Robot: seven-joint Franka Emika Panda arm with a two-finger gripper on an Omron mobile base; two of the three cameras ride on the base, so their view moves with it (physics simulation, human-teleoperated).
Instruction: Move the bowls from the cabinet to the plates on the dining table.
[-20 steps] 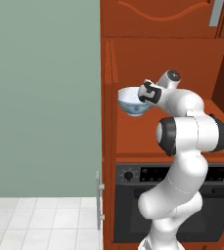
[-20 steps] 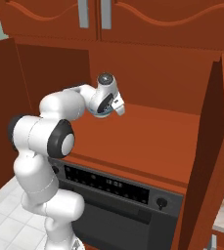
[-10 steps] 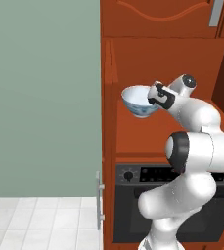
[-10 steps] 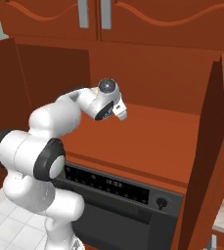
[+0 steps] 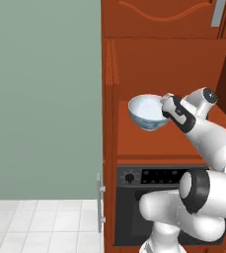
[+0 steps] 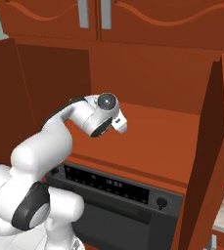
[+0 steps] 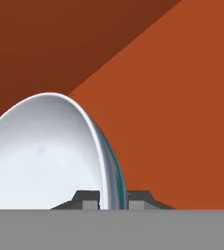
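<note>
Tool clamped narrowly on the rim of the white, blue-patterned bowl, holding it clear of the cabinet shelf.

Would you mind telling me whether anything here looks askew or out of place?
Nothing stands out. The gripper holds the white and blue bowl by its rim, roughly upright and empty, above the cabinet shelf.

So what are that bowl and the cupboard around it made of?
The bowl looks like glazed ceramic: smooth pale inside, blue pattern on the outer wall. The cabinet looks like reddish-brown wood with a satin finish and carved arched doors. Both are rendered, so it's a guess.
</note>
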